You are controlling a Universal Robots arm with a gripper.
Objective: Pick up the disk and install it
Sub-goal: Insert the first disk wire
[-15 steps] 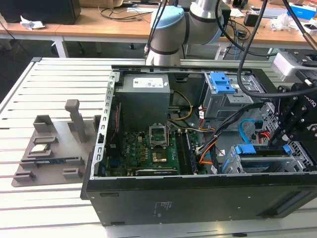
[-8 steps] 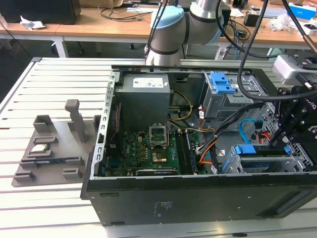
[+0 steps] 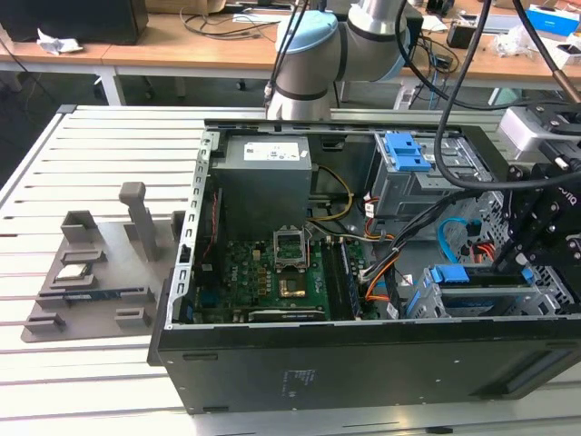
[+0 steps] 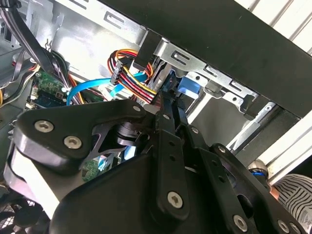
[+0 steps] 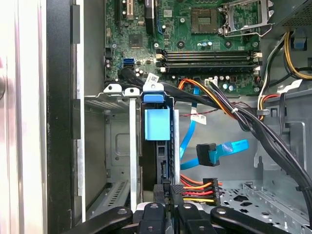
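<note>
One disk (image 5: 157, 146) stands on edge between my jaws, which are closed on its near end; in the first wrist view my fingers (image 5: 161, 192) pinch the thin dark edge of the drive, and its bright blue carrier tab rises just beyond them. The disk sits down in the metal drive cage (image 5: 117, 146) at the front corner of the open computer case (image 3: 363, 363), beside the cage's upright silver divider and close to the black case wall. Just beside the disk a bundle of red, yellow and black power wires (image 5: 197, 187) ends in a black connector, and a light blue data cable (image 5: 219, 151) with its own plug hangs free in the bay a little further off. In the second wrist view my gripper (image 4: 168, 105) reaches up toward the same blue tab under the case's black rim, with the coloured wires crossing just beside my fingertips. Past the cage, the green motherboard (image 5: 195, 48) spreads out with its row of memory slots and the open processor socket. In the exterior view my gripper (image 3: 522, 263) hangs over the cage at the exterior view's right, the grey power-supply box (image 3: 268, 182) sits at the case's far end, and a second drive bay with a blue carrier (image 3: 406, 154) stands beside it. Well apart, at the exterior view's left, a grey fixture tray (image 3: 91, 272) with small parts lies on the slatted counter (image 3: 54, 381).
</note>
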